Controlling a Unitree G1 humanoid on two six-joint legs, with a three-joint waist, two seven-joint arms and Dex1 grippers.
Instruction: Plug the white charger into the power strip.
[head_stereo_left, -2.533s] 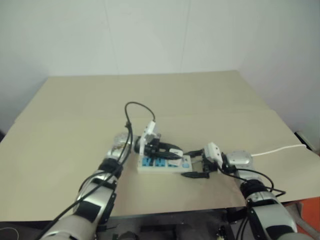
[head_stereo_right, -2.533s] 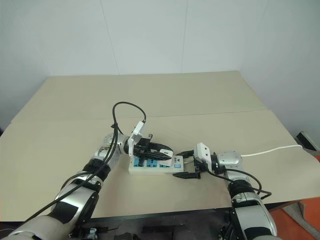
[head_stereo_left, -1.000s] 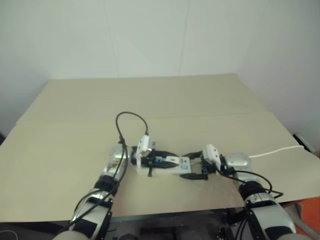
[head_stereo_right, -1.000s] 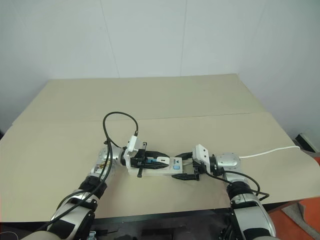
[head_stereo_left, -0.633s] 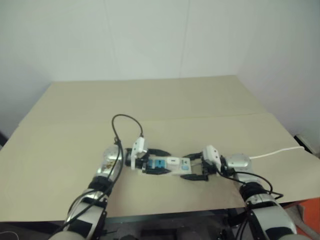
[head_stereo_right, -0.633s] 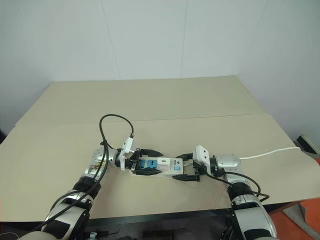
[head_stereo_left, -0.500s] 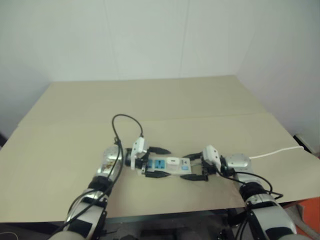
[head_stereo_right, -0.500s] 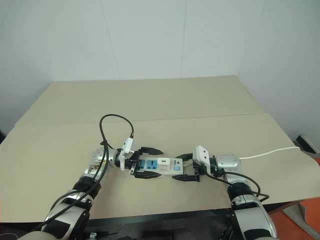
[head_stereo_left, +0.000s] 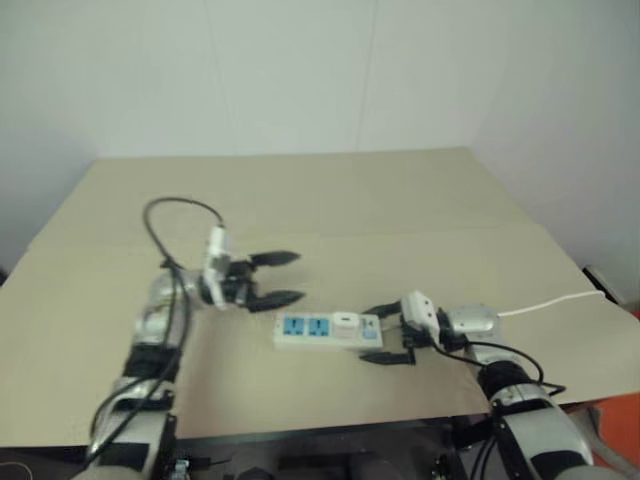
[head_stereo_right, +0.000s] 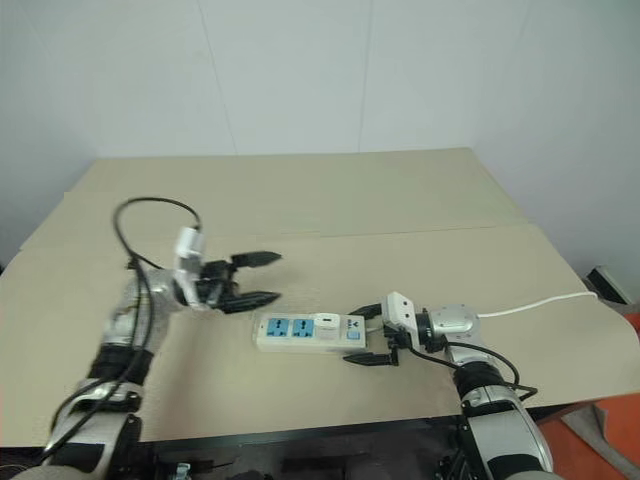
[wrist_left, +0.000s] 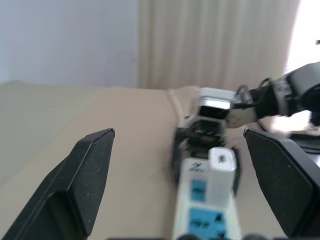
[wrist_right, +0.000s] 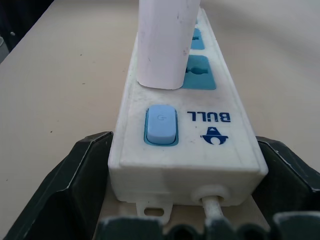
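Power strip (head_stereo_right: 308, 331) lying flat on the tan table (head_stereo_right: 330, 200), long axis running left to right, near the front edge. White charger (head_stereo_right: 324, 323) standing upright in the socket nearest the switch end of the strip; two blue sockets left bare on the far side of the charger from the switch. Blue switch (wrist_right: 161, 124) and printed brand mark visible at the strip's end face in the right wrist view, charger body rising directly behind the switch. Thin white cord (head_stereo_right: 530, 303) leaving the switch end, trailing away from the strip toward the table's right edge.

Right gripper (head_stereo_right: 372, 336) at the switch end of the strip, one black finger along each long side; strip end sitting between the fingers, which stand about as far apart as the strip is wide. Cannot tell whether the pads actually press the sides or only bracket them.

Left gripper (head_stereo_right: 260, 277) off the strip, up and to the left of its socket end, raised above the table, pointing toward the strip. Fingers spread wide, nothing between them. Left wrist view looking along the strip's length: charger (wrist_left: 220, 174) upright in line, right gripper beyond it at the far end.

Black cable (head_stereo_right: 150, 210) looping above the left wrist.
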